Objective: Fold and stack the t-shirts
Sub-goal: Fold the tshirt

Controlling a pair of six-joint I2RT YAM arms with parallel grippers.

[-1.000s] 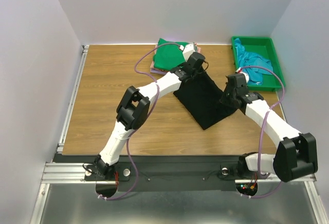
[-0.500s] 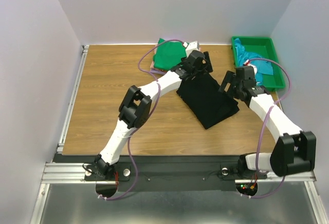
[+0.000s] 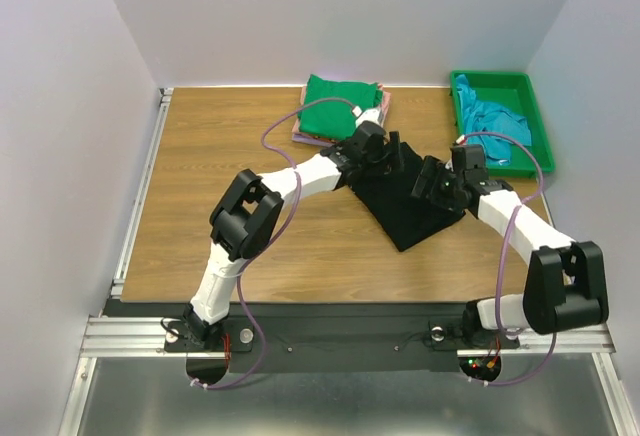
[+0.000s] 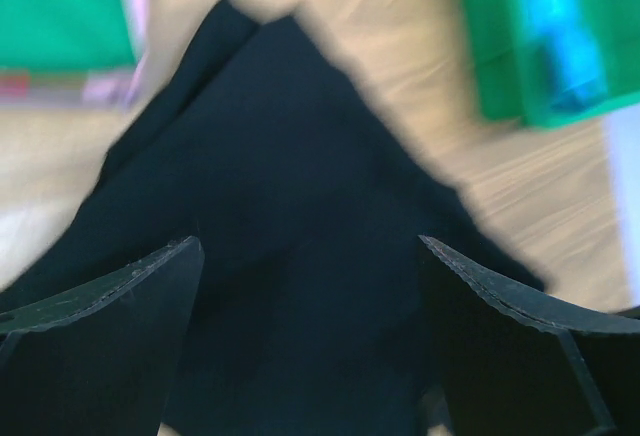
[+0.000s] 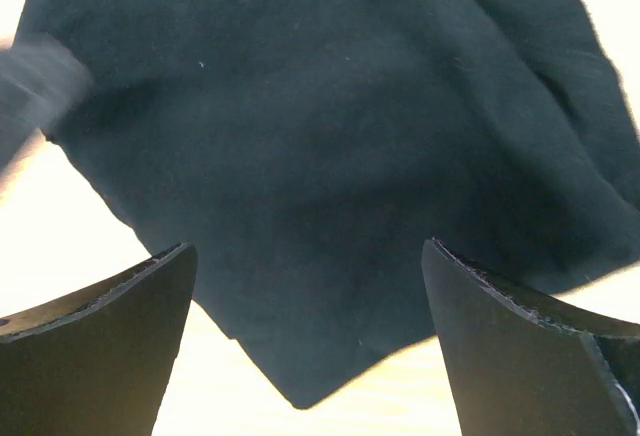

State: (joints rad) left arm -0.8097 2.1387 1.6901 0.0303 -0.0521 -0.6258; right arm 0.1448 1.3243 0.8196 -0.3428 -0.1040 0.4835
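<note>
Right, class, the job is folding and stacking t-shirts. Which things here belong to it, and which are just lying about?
Belong to the job:
black shirt, spread beneath the open left gripper and open right gripper
green shirt, on top of the back pile
teal shirt, crumpled

Just lying about:
green tray, holding the teal shirt
wooden table

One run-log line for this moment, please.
left gripper open | right gripper open | both over black shirt | green shirt stacked | teal shirt in tray

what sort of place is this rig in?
Probably a lab test cell, not a home: plain white walls box in a wood-top table on an aluminium rail frame, plus a green tray.
</note>
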